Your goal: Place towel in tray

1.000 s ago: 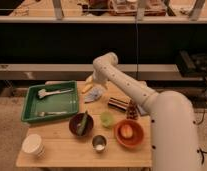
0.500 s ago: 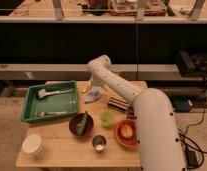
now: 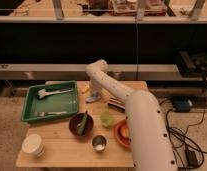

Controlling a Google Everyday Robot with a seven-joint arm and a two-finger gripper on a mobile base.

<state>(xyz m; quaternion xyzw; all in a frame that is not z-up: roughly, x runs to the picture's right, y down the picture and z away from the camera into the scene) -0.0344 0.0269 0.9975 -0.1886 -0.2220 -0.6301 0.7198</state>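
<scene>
Wooden table [image 3: 62, 152] with a green tray [image 3: 59, 103] on its left far part. The tray holds two utensils, a pale-headed one [image 3: 53, 92] at the far side and a fork-like one [image 3: 51, 113] at the near side. The middle of the tray floor is bare, so there's room for the cloth

White arm [image 3: 139, 125] comes in from the near right, arches up over the table and bends down so the gripper [image 3: 95, 93] points at the tabletop just right of the tray. Directly under it is the towel [image 3: 92, 98], a small pale bluish bundle lying on the wood, outside the tray and close to its right far corner. Gripper is at or on the towel, and the steep downward pose looks set for a top grab. Whether it is spread or already pinching the cloth, cannot tell, the wrist covers that spot

A small yellow thing [image 3: 86, 89] sits just left of the towel, between it and the tray rim; could get snagged on the pick. A dark flat box [image 3: 116, 104] is right of the towel, partly behind the arm

On the near side are a dark bowl [image 3: 79, 125] with something green in it, a light green cup [image 3: 107, 118], an orange bowl [image 3: 120, 132] half hidden by the arm, a metal cup [image 3: 99, 144] and a white bowl [image 3: 33, 145] at the near left corner. None of these lie between towel and tray

My read is the grasp stage, towel not yet in the tray. Next it needs a secure pinch, a lift over the tray wall, a short move left and a release over the bare middle. The cloth is limp, so an end may drape over the rim
</scene>
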